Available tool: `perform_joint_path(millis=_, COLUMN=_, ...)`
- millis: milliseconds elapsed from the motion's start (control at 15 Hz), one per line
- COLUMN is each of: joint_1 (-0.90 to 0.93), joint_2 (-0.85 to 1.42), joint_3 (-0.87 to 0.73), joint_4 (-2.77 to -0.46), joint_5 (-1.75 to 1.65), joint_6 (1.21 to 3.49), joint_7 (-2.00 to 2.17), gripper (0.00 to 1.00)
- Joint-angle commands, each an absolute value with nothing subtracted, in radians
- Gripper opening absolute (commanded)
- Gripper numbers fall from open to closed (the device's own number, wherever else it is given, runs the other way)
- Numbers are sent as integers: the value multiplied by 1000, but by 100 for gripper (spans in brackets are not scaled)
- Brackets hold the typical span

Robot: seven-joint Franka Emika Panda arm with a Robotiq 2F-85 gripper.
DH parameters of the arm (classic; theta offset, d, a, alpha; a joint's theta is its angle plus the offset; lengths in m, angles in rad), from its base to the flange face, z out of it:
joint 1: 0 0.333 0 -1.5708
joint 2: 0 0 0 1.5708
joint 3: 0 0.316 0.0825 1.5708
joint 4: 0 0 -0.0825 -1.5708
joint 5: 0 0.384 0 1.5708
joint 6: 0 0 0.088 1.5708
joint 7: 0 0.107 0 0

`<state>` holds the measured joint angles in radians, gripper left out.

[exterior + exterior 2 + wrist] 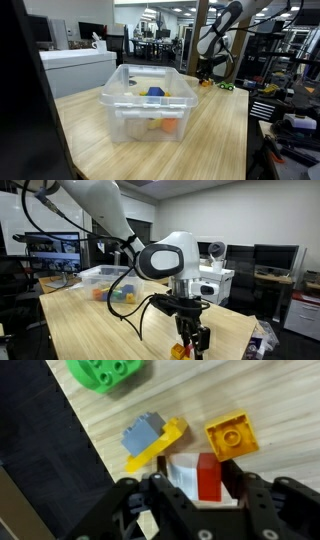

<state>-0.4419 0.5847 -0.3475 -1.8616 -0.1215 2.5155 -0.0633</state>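
Note:
In the wrist view my gripper (196,485) has its two black fingers against both sides of a red and white block (208,478) that rests on the wooden table. Just beyond it lie a grey block (143,432) on a thin yellow brick (172,434), an orange-yellow square brick (230,436) and a green round-studded brick (108,372). In both exterior views the gripper (190,340) (205,72) reaches down to the table near its end edge, with the small bricks (222,87) beside it.
A clear plastic bin (130,105) (100,275) with several coloured bricks inside stands farther along the wooden table (215,130). The table edge and dark floor (50,450) lie close to the gripper. Desks, monitors and shelves surround the table.

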Motion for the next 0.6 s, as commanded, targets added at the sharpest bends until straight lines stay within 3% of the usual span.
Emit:
perform_joint_path(millis=0, joint_1=-453, joint_2=578, joint_3=-337, joint_4=-1872, joint_5=-105, joint_6=2520, joint_7=-75, gripper=28)
perform_joint_path(millis=67, joint_1=-453, joint_2=576, joint_3=-336, joint_4=-1872, joint_5=-104, joint_6=2519, joint_7=-76, gripper=24)
perform_joint_path(millis=533, joint_1=-420, joint_2=487, joint_3=-336, joint_4=-1902, joint_5=-123, joint_6=2484, joint_7=-74, gripper=24)
